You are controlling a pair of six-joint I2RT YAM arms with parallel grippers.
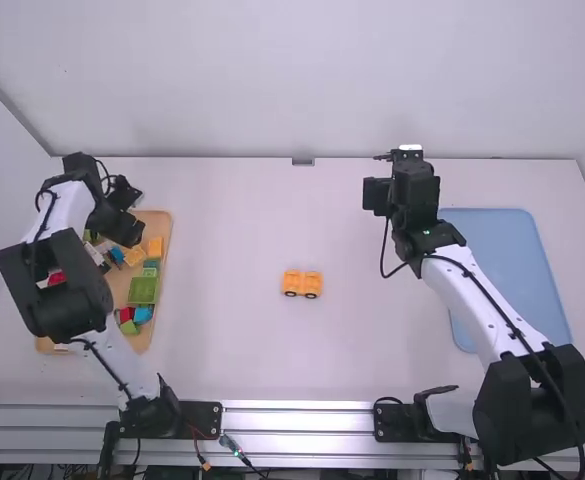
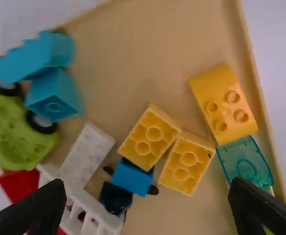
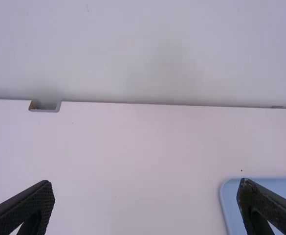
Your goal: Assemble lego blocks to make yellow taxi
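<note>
Two yellow blocks, the one (image 2: pixel 150 137) just beside the other (image 2: pixel 187 164), lie in the wooden tray (image 1: pixel 167 240), under the left pincer (image 1: pixel 122 226). In the left wrist view its fingers stand wide apart, with nothing held between them, and both blocks appear in the space between the tips. An orange-yellow block (image 2: pixel 223 103) with four studs lies near the rim of the tray, so on that side the room for a finger is rather narrow. On its other side, a stretch of plain wood gives more space. A clear teal block (image 2: pixel 245 161) is touching one end of it, and a small blue block (image 2: pixel 133 177) is just beside the first two.

The yellow car (image 1: pixel 302 284), with dark wheels, stands about the middle of the white table (image 1: pixel 232 330). Around it there is open table on every side, and it is well apart from both pincers: to the right of the left one, and to the left of the right pincer (image 1: pixel 409 160) and nearer to the high camera. This right pincer is also open, its fingers wide apart and holding nothing; it is near the back edge of the table, beside the far corner of the blue mat (image 1: pixel 512 260).
</note>
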